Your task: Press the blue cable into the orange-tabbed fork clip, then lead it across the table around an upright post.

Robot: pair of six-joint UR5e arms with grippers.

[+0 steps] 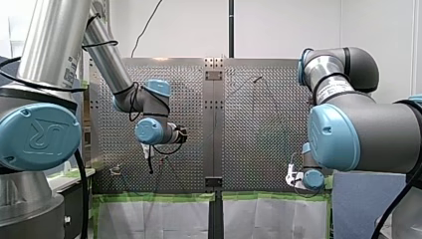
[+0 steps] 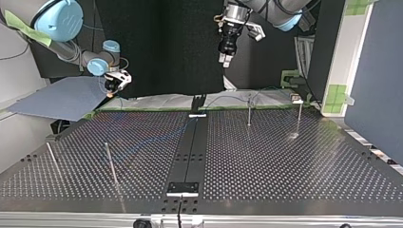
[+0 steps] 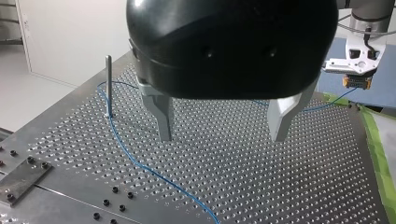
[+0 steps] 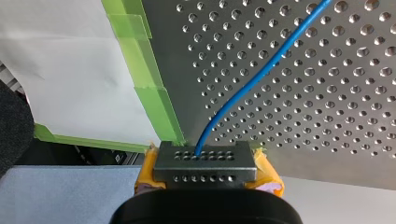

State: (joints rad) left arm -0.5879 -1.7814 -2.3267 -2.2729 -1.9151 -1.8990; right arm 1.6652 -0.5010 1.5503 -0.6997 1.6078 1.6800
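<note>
Starting with left claw (image 3: 223, 122): hangs over the perforated table (image 3: 289, 186) with metal fingers (image 3: 163, 116) spread wide apart, grips nothing, touches nothing. Sits up at 12 o'clock in the top view, well clear of the surface.

Moving on to right claw (image 4: 205, 161): pinches the blue cable (image 4: 254, 77) tight by its end, yellow pads (image 4: 268, 175) squeezed in on either side of a little grey block (image 4: 205, 173) with rows of holes at the tip. Hovers right at the table's edge, just beside the strip of green tape (image 4: 154, 100). Shows up between 9 and 10 o'clock in the top view, roughly 4 o'clock in the front view.

As for the cable itself: comes straight out of that pinch and heads out over the holes of the table. Seen from the left wrist, runs from the right claw across the far part of the table to an upright post (image 3: 108, 84) standing ahead of the left claw and off to one side, bends there, slips close past the post's base and then snakes back across the table, passing near the closer of the two open fingers. Can't tell whether touching the post or just beside it, nor whether properly wrapped around it.
</note>
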